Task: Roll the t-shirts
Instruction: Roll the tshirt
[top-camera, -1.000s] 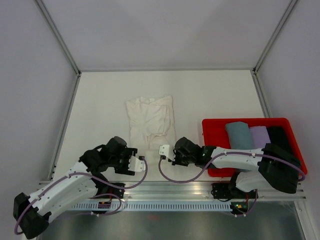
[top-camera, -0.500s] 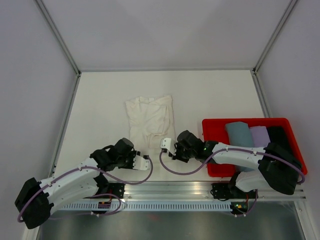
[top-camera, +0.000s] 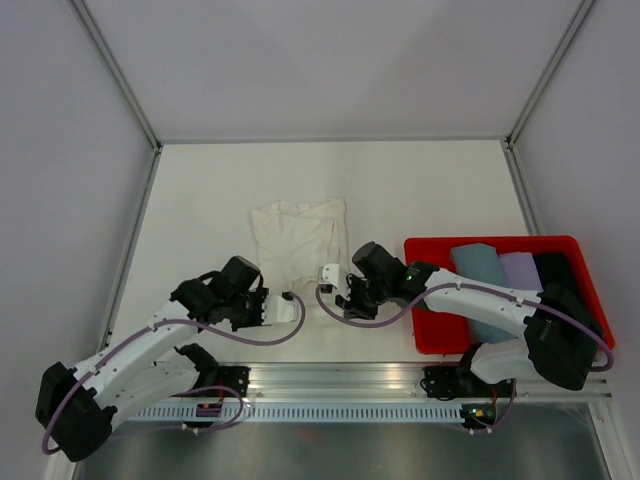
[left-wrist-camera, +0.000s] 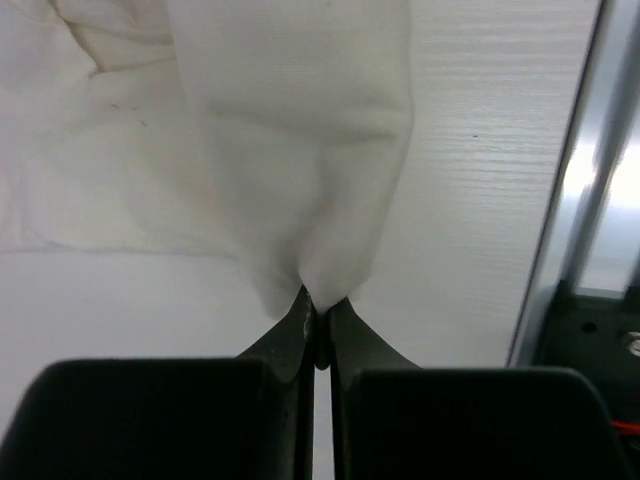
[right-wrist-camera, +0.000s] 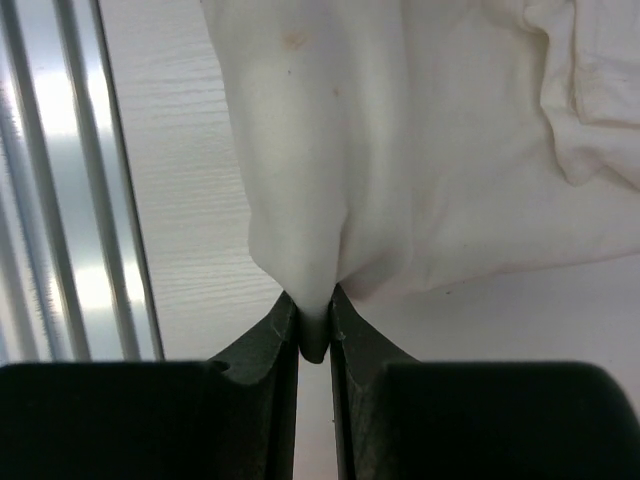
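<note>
Left end effector (left-wrist-camera: 318, 316) and right end effector (right-wrist-camera: 314, 325) both pinch the near hem of the cream t-shirt (top-camera: 295, 235). We judge rolling comes next (carry hem far, evenly).

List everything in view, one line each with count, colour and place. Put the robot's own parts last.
cream t-shirt: one, off-white, wrinkled, on the middle of the table, near edge lifted at both corners
grey-blue t-shirt: one, grey-blue, left in the bin
lilac t-shirt: one, lilac, middle of the bin
black t-shirt: one, black, right in the bin
bin: one, red, on the table's near right
table: one, white, inside pale walls
rail: one, silver, along the table's near edge
left end effector: one, black, shut on the cream t-shirt's near left corner
right end effector: one, black, shut on its near right corner
</note>
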